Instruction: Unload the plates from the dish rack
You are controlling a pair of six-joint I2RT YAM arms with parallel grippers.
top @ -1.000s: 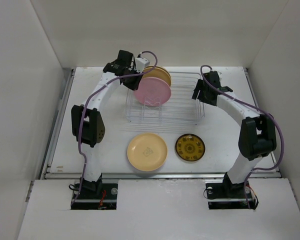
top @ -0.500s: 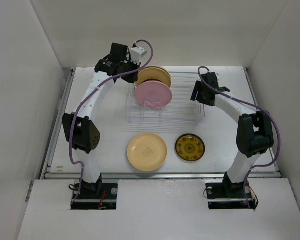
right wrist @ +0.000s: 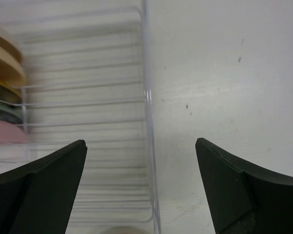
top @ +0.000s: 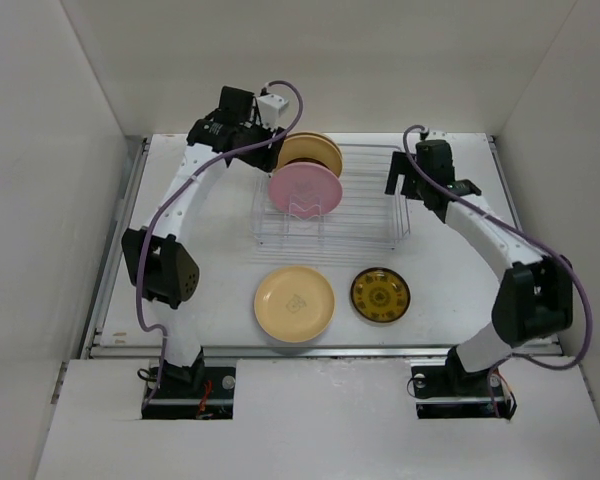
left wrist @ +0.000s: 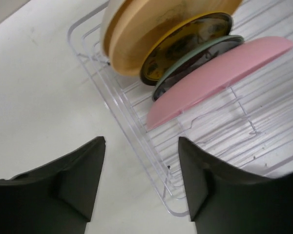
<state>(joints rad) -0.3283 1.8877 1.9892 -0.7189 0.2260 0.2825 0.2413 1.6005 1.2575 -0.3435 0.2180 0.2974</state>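
Note:
The dish rack (top: 355, 215) stands at the back of the table and holds several plates at its left end. The pink plate (top: 305, 187) leans at the front, with a teal plate (left wrist: 201, 60), a dark brown-gold one (left wrist: 185, 45) and a yellow-orange plate (top: 310, 150) behind it. My left gripper (top: 268, 150) hangs open above the rack's left edge (left wrist: 136, 131), holding nothing. My right gripper (top: 398, 188) is open wide, straddling the rack's right wall (right wrist: 146, 97) without touching it. A cream-yellow plate (top: 294, 303) and a dark brown-gold plate (top: 380, 295) lie flat in front of the rack.
White walls close in the table on the left, back and right. The table's raised front edge (top: 320, 350) runs just behind the two arm bases.
The left gripper has let go of the pink plate, opened and drawn back; the plate has settled lower in the rack. The right gripper has opened wider and its arm has lifted.

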